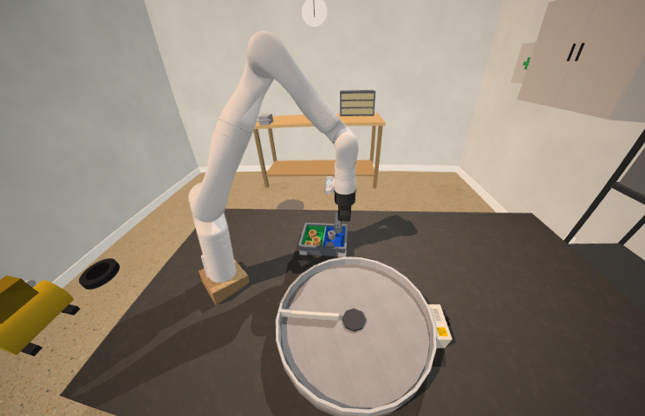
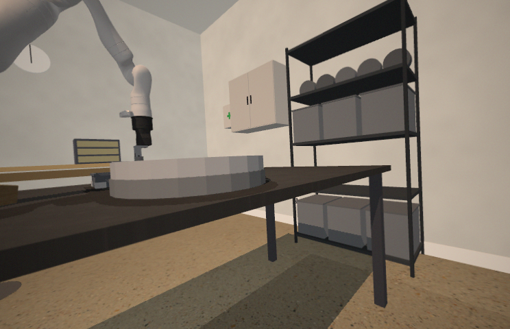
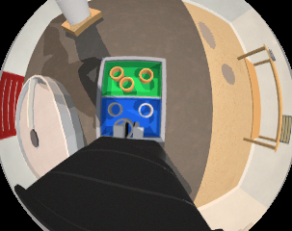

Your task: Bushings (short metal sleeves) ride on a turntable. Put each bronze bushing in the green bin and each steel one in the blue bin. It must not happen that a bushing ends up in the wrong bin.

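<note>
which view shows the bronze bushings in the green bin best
The wrist view: it looks down on all three bronze bushings in the green bin, each a separate ring. The top view shows them smaller, bunched at a slant; the exterior view shows none.
</note>
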Controlling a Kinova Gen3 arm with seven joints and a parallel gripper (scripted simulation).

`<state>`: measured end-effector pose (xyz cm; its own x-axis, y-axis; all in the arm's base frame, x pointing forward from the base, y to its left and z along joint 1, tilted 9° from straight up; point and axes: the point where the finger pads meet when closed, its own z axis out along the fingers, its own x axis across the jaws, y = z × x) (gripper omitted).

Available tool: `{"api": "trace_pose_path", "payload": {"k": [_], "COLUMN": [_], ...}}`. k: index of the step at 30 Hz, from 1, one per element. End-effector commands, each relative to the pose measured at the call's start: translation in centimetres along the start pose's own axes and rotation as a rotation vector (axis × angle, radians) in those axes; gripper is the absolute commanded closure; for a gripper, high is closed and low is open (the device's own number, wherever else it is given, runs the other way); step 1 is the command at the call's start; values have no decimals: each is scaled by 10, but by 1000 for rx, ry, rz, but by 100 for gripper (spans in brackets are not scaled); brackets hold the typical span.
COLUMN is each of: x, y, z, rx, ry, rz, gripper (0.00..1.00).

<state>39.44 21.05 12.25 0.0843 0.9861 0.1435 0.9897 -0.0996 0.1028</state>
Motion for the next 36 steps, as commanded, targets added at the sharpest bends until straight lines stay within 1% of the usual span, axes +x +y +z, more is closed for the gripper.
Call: {"api": "trace_pose_path", "payload": {"k": [1,3,15,20,25,30,36], "x": [-3,-3,-3,-3,-3,-3,-3], "y": [-2,-2,-2,-2,-2,-2,-2], "z": [15,25,25,31,31,37,37], "rx": [8,8,8,8,8,8,8], "ry": [-8,-8,-8,-8,-8,-8,-8], "rz": [3,3,3,3,3,3,3], "gripper": [100,100,100,100,100,100,100]}}
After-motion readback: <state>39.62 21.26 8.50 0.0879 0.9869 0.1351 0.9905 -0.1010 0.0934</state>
